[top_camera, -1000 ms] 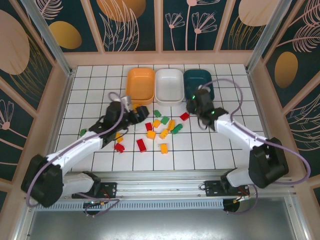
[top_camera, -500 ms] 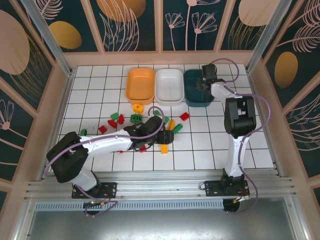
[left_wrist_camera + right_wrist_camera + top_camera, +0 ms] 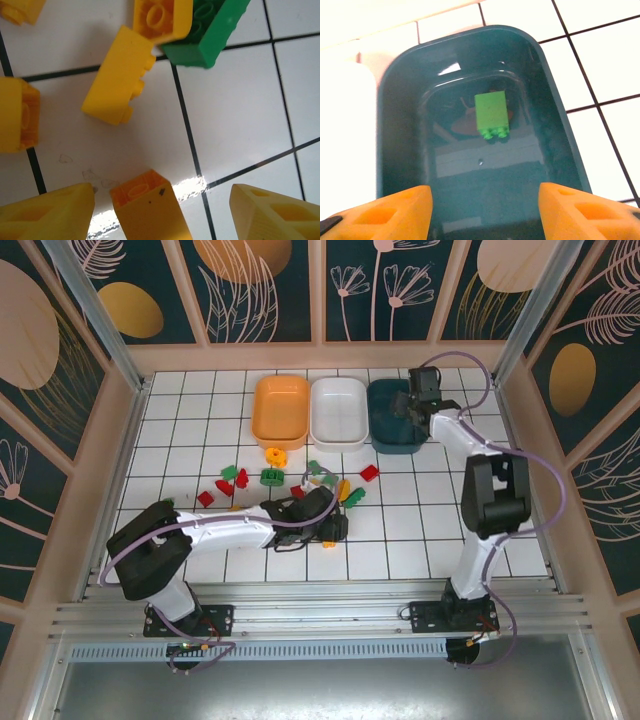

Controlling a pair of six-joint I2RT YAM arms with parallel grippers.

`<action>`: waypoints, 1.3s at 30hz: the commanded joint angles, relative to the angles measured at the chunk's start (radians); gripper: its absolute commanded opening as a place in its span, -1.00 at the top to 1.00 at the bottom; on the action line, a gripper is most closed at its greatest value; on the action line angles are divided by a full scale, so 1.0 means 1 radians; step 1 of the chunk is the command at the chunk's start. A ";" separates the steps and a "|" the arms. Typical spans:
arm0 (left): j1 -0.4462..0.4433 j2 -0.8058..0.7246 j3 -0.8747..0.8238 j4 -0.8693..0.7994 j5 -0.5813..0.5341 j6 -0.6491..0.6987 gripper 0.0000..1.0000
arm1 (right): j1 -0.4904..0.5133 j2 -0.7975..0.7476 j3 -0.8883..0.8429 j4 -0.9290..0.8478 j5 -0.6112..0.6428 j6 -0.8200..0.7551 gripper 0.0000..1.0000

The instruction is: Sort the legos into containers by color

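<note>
My left gripper (image 3: 164, 196) hangs low over the tiles with its jaws open. A yellow lego (image 3: 147, 207) stands between its fingers, nearer the left one, and is not clamped. More yellow legos (image 3: 120, 75) and a green one (image 3: 207, 30) lie just ahead. From above, the left gripper (image 3: 330, 528) sits at the near edge of the lego cluster. My right gripper (image 3: 485, 192) is open over the dark teal container (image 3: 395, 125). One green lego (image 3: 491, 114) lies loose on that container's floor. The right gripper (image 3: 412, 405) also shows above the teal container (image 3: 395, 448).
The orange container (image 3: 258, 410) and the white container (image 3: 338, 443) stand left of the teal one at the back. Loose red (image 3: 205, 498), green (image 3: 271, 476) and yellow (image 3: 275, 454) legos lie scattered mid-floor. A red lego (image 3: 369, 472) lies alone to the right.
The right arm swung out to the teal container and its jaws opened, leaving the green lego inside. The left gripper moved into the cluster and settled around a yellow lego.
</note>
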 commanded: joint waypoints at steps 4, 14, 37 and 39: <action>-0.026 0.055 0.019 -0.033 -0.030 -0.016 -0.37 | 0.058 -0.163 -0.153 0.096 0.010 0.042 -0.19; -0.042 0.148 0.086 -0.061 -0.053 0.024 0.33 | 0.083 -0.391 -0.391 0.133 -0.020 0.074 -0.19; 0.343 0.434 0.934 -0.223 -0.183 0.401 0.96 | 0.086 -0.673 -0.677 0.183 -0.039 0.192 -0.15; 0.378 0.528 1.057 -0.258 -0.151 0.416 0.97 | 0.089 -0.686 -0.687 0.186 -0.050 0.195 -0.15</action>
